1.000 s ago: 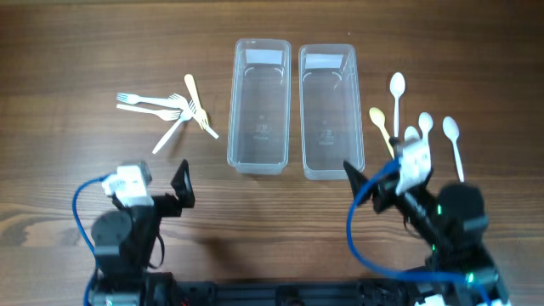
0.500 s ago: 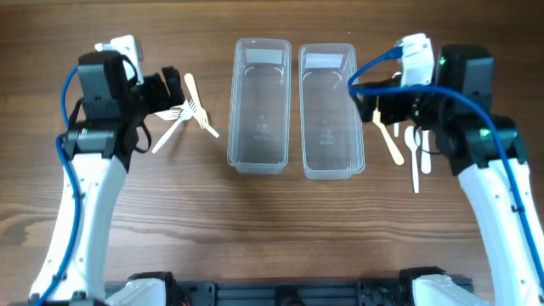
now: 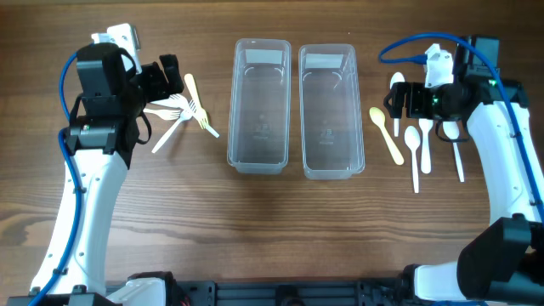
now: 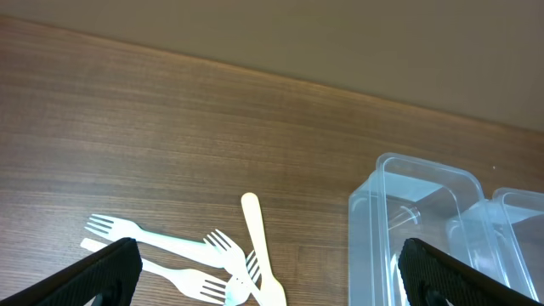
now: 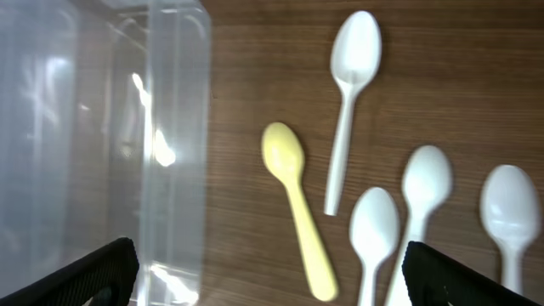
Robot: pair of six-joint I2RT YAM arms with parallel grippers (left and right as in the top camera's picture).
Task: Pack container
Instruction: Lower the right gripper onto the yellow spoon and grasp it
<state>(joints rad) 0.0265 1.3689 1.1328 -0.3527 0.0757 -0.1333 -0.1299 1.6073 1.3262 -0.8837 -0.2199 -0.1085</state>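
Two clear containers stand side by side at the back middle, the left one [image 3: 259,106] and the right one [image 3: 330,110], both empty. Several white forks [image 3: 166,109] and a yellow fork [image 3: 195,104] lie left of them. A yellow spoon [image 3: 387,134] and several white spoons [image 3: 414,149] lie right of them. My left gripper [image 3: 166,83] hovers open over the forks [image 4: 161,251], with nothing between its jaws. My right gripper [image 3: 401,100] hovers open over the spoons, with nothing between its jaws.
The left container's corner [image 4: 408,212] shows at the right of the left wrist view. The right container's wall [image 5: 170,144] fills the left of the right wrist view. Blue cables loop off both arms. The table is bare wood in front.
Both arms have swung up from the table's front edge to the back. The left one now sits over the forks; the right one has shifted right, over the spoons.
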